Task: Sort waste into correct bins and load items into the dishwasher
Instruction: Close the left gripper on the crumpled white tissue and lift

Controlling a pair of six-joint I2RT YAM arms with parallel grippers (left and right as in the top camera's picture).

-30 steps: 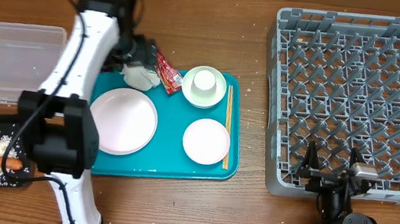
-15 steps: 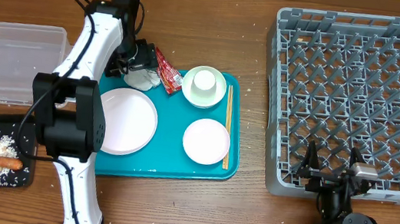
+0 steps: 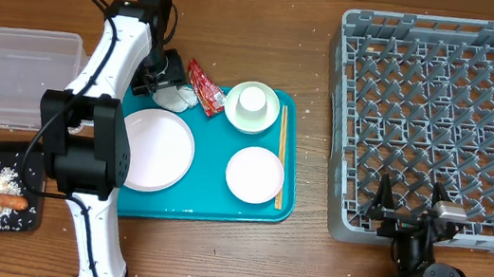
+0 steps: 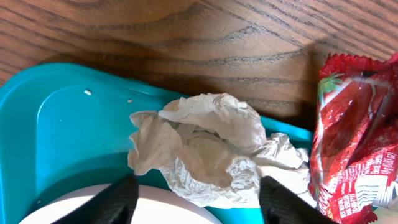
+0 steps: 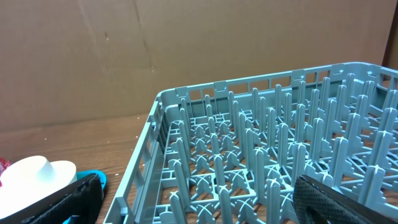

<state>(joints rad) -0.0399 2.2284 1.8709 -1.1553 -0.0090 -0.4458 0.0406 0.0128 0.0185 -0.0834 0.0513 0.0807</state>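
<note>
White crumpled tissue (image 4: 205,149) lay between part-open jaws of the left gripper (image 4: 199,190); a central pinch seemed wisest, clear of the red wrapper (image 4: 354,155) just outside one finger.

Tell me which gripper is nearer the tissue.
Left. The left gripper straddles the tissue in the tray corner, a finger on either side. The right gripper is far off, by the rack edge.

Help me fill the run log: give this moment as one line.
left gripper: around tissue on tray | right gripper: open, by rack
</note>
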